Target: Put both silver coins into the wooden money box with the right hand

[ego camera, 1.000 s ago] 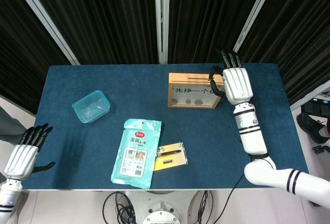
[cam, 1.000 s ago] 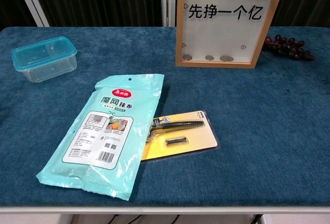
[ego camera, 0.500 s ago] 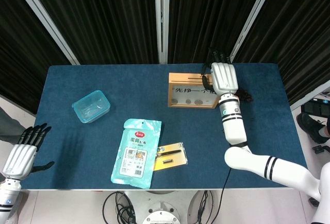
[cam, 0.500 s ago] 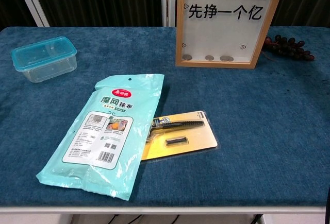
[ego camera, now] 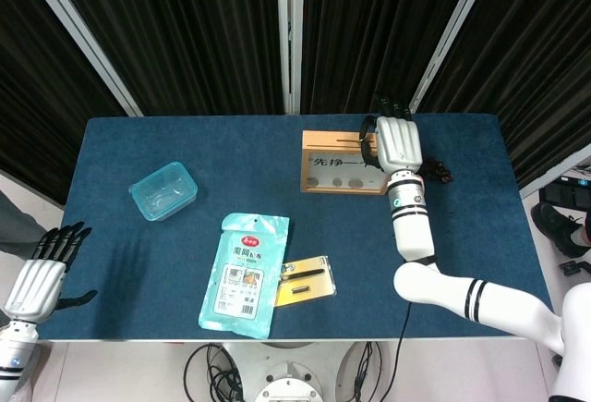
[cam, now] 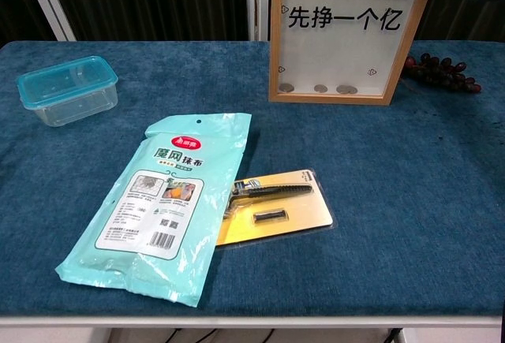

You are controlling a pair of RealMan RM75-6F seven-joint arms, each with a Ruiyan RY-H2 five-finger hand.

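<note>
Three coins [cam: 320, 88] inside money box [cam: 347, 35] — right hand [ego camera: 397, 141] above, grasp unclear; grapes [cam: 440, 72] beside — left hand [ego camera: 42, 277] open.

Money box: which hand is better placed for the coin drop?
Right. The right hand hangs over the top of the wooden money box; the left hand sits off the table's near left corner.

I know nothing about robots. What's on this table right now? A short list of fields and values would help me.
Money box: wooden money box, upright at the far side, coins visible at its bottom
Right robot hand: over the box's right end; whether it holds anything cannot be told
Left robot hand: off the table's near left corner, holding nothing
Other things: blue tub, teal packet, carded razor, grapes
</note>
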